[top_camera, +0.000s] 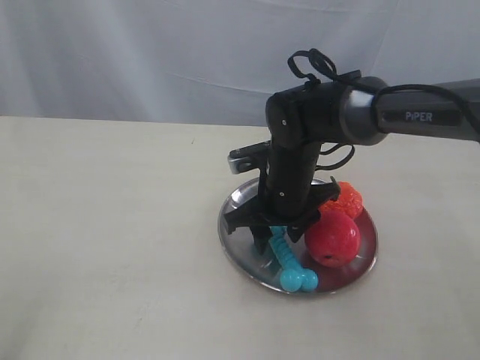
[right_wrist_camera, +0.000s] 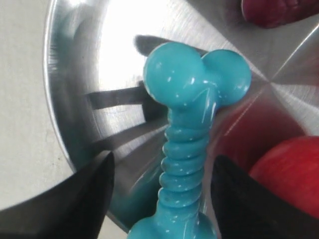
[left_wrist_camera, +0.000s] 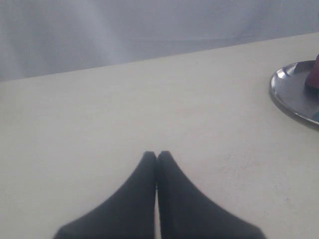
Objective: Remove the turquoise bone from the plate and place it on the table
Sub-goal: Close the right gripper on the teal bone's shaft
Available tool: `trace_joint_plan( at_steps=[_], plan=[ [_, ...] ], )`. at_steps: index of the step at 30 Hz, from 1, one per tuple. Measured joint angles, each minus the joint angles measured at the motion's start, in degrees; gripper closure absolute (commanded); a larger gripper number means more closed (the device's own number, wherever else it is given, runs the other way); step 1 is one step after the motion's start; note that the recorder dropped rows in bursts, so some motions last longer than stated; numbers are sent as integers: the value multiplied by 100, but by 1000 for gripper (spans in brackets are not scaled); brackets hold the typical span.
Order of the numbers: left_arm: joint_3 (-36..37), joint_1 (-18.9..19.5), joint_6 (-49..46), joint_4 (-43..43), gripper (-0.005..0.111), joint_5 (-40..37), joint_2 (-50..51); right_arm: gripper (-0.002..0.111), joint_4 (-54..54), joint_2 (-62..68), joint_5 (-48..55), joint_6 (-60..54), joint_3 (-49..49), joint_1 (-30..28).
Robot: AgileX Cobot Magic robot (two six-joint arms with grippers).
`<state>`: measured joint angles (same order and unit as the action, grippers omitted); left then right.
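The step in hand looks like the grasp. The right end effector (top_camera: 277, 236) hangs low over the plate (top_camera: 234, 225) with its jaws wide apart and holding nothing, one finger on each side of the bone (top_camera: 289, 262). In the right wrist view the ribbed shaft runs up the gap between the fingers and seems to touch neither

In the exterior view the bone lies flat on the plate, from near the centre out toward 6 o'clock, its knobbed end just inside the rim. A red ball (top_camera: 332, 238) sits at 3 o'clock on the plate, just beside the shaft, and an orange toy (top_camera: 345, 199) sits at about 1 o'clock

My judgement of the next move: close on the shaft, lift until the bone clears the rim, carry it out over bare table (top_camera: 112, 225), say toward 9 o'clock, then lower and let go. The ball is close to one finger, so the closing could nudge it

The right arm (top_camera: 420, 116) comes in from 3 o'clock, forearm roughly level, wrist bent sharply down so the fingers point almost straight at the plate

The left end effector (left_wrist_camera: 156, 155) has its fingers pressed together, empty, over the table and apart from the plate
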<state>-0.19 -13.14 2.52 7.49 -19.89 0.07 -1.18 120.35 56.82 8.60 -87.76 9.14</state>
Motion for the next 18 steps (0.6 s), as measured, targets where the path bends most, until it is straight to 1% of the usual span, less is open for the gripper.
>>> trace_joint_plan(
  at_steps=[11, 18],
  plan=[
    [0, 0, 0, 0, 107, 0, 0, 52, -11, 48, -37, 0, 0, 0],
    [0, 0, 0, 0, 107, 0, 0, 52, -123, 274, -287, 0, 0, 0]
  ],
)
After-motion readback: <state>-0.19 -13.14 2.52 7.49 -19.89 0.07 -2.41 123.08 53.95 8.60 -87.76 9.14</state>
